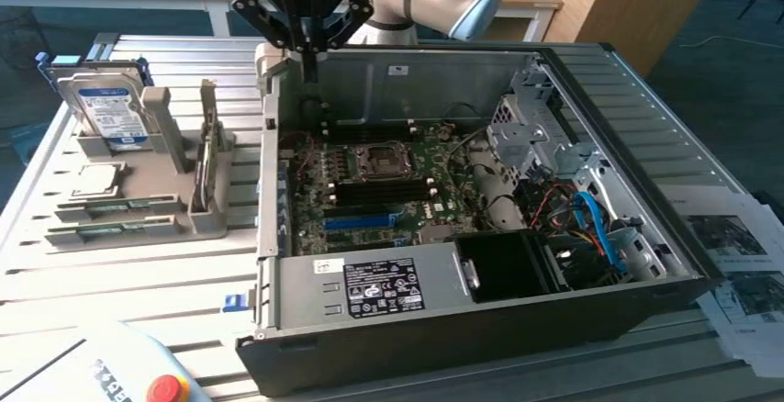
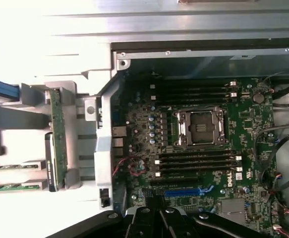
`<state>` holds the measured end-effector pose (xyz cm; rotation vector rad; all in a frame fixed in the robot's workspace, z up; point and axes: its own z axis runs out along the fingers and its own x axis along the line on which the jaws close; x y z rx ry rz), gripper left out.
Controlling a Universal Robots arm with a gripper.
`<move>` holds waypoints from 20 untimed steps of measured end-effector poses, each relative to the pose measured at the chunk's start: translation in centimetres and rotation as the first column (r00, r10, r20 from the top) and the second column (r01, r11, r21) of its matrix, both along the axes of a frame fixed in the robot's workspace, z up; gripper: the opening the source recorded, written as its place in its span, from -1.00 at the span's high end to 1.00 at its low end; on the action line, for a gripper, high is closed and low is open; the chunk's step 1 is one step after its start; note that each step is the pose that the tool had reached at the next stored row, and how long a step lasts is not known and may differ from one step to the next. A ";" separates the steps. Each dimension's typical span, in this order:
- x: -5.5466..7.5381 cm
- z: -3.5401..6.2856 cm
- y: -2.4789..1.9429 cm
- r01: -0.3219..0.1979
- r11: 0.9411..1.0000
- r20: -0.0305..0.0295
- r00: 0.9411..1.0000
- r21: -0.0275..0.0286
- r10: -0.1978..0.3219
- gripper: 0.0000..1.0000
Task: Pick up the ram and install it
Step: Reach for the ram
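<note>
While the hand [image 1: 310, 72] hangs pressed together near the case [image 1: 490, 329], the ram [image 1: 208, 134] stands racked on the slatted table [image 1: 147, 273].

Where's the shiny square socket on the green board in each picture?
Exterior view: the socket lies in the middle of the green board, between two sets of black slots.
Wrist view: the socket lies between the same black slots.
Shared landmark: the blue slot, just past one set of black slots.

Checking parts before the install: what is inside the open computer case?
A green motherboard with its CPU socket and black memory slots, a power supply, a metal drive cage and blue cables. Whatever lies under the power supply and cage is covered.
</note>
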<state>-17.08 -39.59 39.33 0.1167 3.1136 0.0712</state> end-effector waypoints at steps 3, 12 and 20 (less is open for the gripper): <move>-0.9 0.00 0.03 0.000 1.000 0.000 1.000 0.000 0.000 0.80; -3.6 0.00 0.20 0.000 1.000 0.000 1.000 0.003 0.000 0.80; -6.2 0.01 0.36 0.000 1.000 0.000 1.000 0.006 0.000 0.80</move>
